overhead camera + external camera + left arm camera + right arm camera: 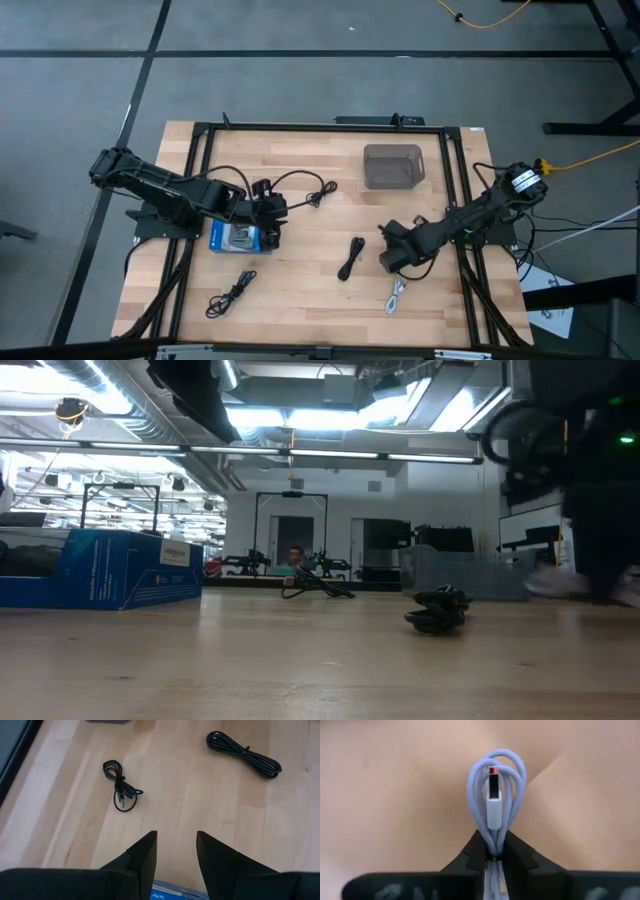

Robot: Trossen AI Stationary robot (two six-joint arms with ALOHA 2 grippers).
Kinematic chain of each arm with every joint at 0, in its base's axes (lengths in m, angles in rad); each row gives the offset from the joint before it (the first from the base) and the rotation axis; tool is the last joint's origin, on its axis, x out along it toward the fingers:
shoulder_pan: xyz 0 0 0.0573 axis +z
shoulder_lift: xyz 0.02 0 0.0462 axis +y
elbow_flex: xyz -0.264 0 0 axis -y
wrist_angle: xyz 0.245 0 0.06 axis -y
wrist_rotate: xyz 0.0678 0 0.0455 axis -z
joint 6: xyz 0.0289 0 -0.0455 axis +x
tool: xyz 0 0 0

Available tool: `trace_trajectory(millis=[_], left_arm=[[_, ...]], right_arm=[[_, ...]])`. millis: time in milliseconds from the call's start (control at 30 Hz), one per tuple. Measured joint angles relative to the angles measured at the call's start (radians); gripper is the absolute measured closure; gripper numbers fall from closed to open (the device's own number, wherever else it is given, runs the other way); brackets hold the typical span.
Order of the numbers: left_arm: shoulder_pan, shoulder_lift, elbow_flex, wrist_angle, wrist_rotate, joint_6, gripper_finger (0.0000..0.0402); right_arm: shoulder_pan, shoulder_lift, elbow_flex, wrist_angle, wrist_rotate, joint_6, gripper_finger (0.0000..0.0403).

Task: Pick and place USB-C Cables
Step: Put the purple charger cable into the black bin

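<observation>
Right pincer (492,854): clenched on a white cable (495,790), whose braided loop and plug stand out past the fingertips; in the high view this pincer (392,258) sits at about 4 o'clock from the table (300,300) centre.
Left pincer (176,852): released, fingers apart with nothing between them, over the blue box (236,238) at about 9 o'clock.
Step in hand: judged to be the carry of the held cable to the grey bin (393,166), which lies at roughly 12 o'clock from the right pincer.
Doing it well: keep the clamp firm on the bundle's waist, lift well clear of the table before travelling, stop over the bin's middle, then let go low (a loose loop could snag the rim).
White cables counted: one, held.
Black cables counted: three, at 12 o'clock (320,194), near centre (351,258) and at 7 o'clock (231,294).
Bins: one.
Boxes: one.
</observation>
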Motion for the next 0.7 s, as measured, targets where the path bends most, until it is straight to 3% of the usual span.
trace_trajectory(millis=[267, 367, 533, 700], left_arm=[[0.000, 0.000, 0.000, 0.008, -0.002, 0.000, 0.0271], [0.000, 0.000, 0.000, 0.008, -0.003, 0.000, 0.0271], [0.000, 0.000, 0.000, 0.008, -0.004, 0.000, 0.0271], [0.000, 0.000, 0.000, 0.009, -0.005, 0.008, 0.0271]], right_arm=[[-0.057, -0.002, 0.167, -0.327, 0.678, -0.100, 0.0364], [-0.116, -0.002, 0.212, -0.432, 0.839, -0.100, 0.0364], [-0.287, -0.003, 0.243, -0.519, 0.848, -0.112, 0.0364], [-0.477, -0.003, 0.237, -0.461, 0.627, -0.249, 0.0364]])
